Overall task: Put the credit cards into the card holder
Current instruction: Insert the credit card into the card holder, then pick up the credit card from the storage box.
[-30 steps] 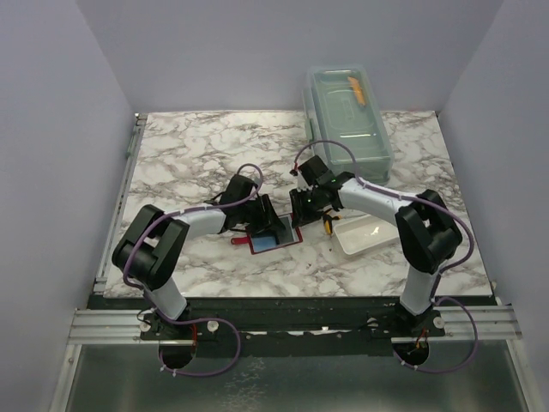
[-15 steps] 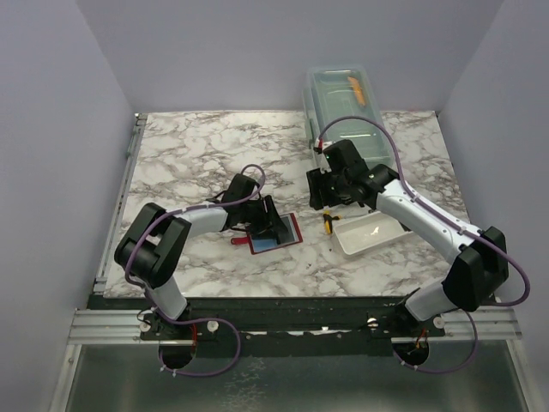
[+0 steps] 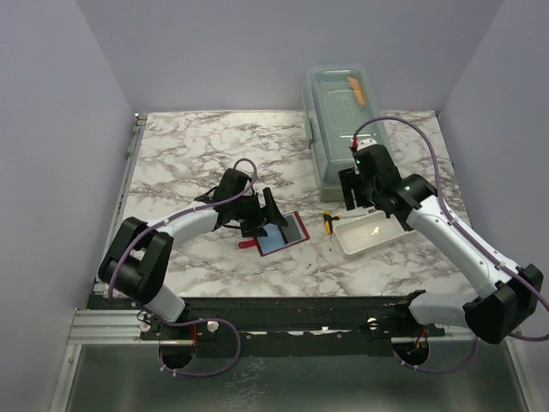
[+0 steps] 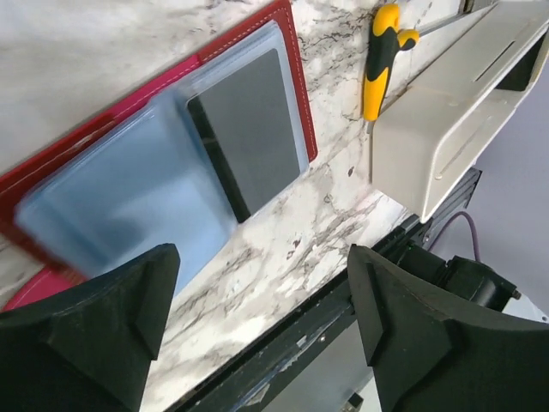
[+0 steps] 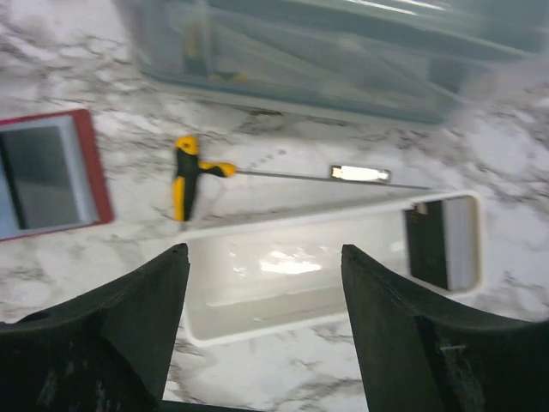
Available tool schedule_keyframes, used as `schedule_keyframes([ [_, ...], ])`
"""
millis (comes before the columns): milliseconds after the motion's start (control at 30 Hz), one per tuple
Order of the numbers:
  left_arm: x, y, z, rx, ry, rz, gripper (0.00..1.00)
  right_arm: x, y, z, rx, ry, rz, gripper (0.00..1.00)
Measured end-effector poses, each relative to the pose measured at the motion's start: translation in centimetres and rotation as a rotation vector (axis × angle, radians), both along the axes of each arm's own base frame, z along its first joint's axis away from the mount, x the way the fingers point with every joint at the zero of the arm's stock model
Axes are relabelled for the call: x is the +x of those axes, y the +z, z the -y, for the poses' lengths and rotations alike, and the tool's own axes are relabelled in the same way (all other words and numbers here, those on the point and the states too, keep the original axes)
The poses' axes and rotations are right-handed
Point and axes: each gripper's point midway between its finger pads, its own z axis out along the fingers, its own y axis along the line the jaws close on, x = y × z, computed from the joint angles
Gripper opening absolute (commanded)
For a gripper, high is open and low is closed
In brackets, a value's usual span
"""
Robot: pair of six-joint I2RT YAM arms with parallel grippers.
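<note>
Card holder (image 3: 276, 233): lies open and flat on the marble table (image 3: 189, 154), red border up, under the left gripper (image 3: 264, 213), whose jaws stand apart, empty. Right gripper (image 3: 356, 190): jaws likewise apart, gripping nothing, above the white tray (image 5: 283, 296).

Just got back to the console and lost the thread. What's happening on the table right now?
The red card holder lies open on the marble table with a dark card tucked in a sleeve. The left end effector hovers open above it, holding nothing. The right end effector, also open and empty, hangs over the white tray, where a stack of cards sits at one end. A yellow-handled T-handle tool lies between tray and holder.
</note>
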Motion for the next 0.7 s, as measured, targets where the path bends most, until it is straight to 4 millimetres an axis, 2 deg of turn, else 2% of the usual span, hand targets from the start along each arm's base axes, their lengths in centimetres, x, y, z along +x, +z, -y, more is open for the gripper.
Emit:
schedule_keyframes([
  [67,0.0,1.2,-1.1,0.004,0.017,0.019,0.89,-0.5,0.7,2.3,-0.06,-0.015,0.051,0.82],
  [167,0.1,3.9,-2.5,-0.001,0.03,0.077,0.9,-1.5,0.5,6.6,-0.165,-0.065,0.083,0.82],
  [267,0.2,6.7,-2.8,-0.01,0.01,0.139,0.91,-2.4,-0.9,11.4,-0.268,-0.143,0.063,0.82],
  [333,0.7,9.0,-2.8,-0.016,-0.015,0.203,0.91,-3.3,-2.5,13.6,-0.343,-0.154,0.031,0.87],
  [400,1.4,11.4,-2.7,-0.02,-0.038,0.281,0.91,-4.3,-4.3,14.4,-0.399,-0.114,-0.003,0.9],
  [500,2.1,13.4,-2.7,-0.014,-0.064,0.362,0.91,-5.1,-6.9,15.1,-0.452,-0.067,-0.04,0.89],
  [600,2.2,13.5,-2.9,0.002,-0.079,0.389,0.91,-4.7,-8.8,16.2,-0.486,-0.074,-0.064,0.86],
  [700,1.9,12.3,-3.3,0.03,-0.089,0.383,0.91,-3.4,-10.0,17.5,-0.506,-0.114,-0.074,0.81],
])
